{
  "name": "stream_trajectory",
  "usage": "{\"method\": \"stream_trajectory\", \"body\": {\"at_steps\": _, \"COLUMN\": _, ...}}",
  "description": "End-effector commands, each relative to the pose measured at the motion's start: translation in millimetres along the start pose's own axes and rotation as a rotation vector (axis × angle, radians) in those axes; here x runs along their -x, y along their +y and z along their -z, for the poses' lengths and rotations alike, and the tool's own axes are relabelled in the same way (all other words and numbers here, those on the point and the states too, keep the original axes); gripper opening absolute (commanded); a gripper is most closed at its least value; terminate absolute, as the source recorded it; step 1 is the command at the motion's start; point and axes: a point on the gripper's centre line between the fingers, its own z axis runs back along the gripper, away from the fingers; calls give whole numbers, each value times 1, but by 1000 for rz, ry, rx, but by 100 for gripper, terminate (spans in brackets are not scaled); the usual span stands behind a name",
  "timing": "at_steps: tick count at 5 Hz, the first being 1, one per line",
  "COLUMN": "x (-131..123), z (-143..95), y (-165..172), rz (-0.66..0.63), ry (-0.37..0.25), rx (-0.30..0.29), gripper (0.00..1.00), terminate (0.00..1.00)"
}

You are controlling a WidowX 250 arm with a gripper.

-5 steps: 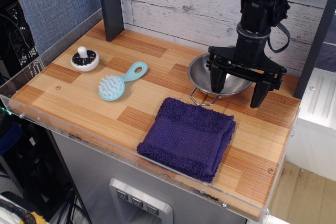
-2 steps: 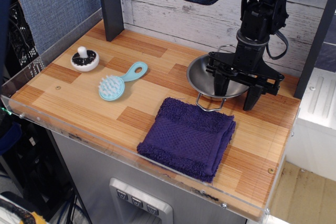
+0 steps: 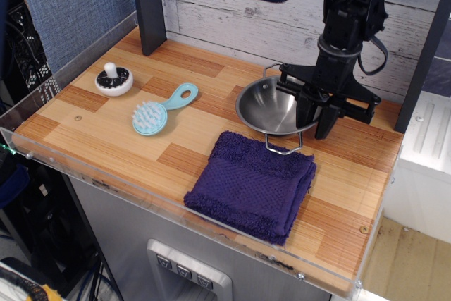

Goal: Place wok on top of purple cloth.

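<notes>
The wok (image 3: 270, 106) is a shiny steel bowl with wire loop handles. It sits tilted at the back right of the wooden table, just behind the purple cloth (image 3: 252, 184), and its front handle reaches the cloth's far edge. My gripper (image 3: 315, 119) comes down from above at the wok's right side, its black fingers (image 3: 305, 113) closed on the wok's right rim. The purple cloth lies folded and flat near the table's front edge with nothing on it.
A teal brush (image 3: 159, 110) and a white-and-black round knob (image 3: 113, 80) lie on the left of the table (image 3: 91, 139). A dark post (image 3: 148, 5) stands at the back left, next to a blue wall panel (image 3: 70, 5). A clear plastic lip runs along the table's front edge.
The fingers have closed from wide open onto the wok's right rim. The wok has shifted left and tipped up, and the gripper has hardly moved.
</notes>
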Motion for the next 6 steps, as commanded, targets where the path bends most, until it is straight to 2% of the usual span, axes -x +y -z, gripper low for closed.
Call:
{"method": "stream_trajectory", "body": {"at_steps": 1, "x": -19, "z": -78, "y": 24, "rz": 13, "ry": -154, "rx": 9, "gripper": 0, "terminate": 0}}
{"method": "stream_trajectory", "body": {"at_steps": 2, "x": -20, "z": -129, "y": 30, "rz": 26, "ry": -260, "rx": 12, "gripper": 0, "terminate": 0}}
{"method": "stream_trajectory", "body": {"at_steps": 3, "x": 11, "z": -180, "y": 34, "rz": 26, "ry": -316, "rx": 51, "gripper": 0, "terminate": 0}}
{"method": "stream_trajectory", "body": {"at_steps": 4, "x": 55, "z": -194, "y": 29, "rz": 60, "ry": -276, "rx": 87, "gripper": 0, "terminate": 0}}
{"method": "stream_trajectory", "body": {"at_steps": 5, "x": 94, "z": -175, "y": 30, "rz": 79, "ry": -205, "rx": 76, "gripper": 0, "terminate": 0}}
{"method": "stream_trajectory", "body": {"at_steps": 6, "x": 110, "z": -141, "y": 35, "rz": 84, "ry": -111, "rx": 49, "gripper": 0, "terminate": 0}}
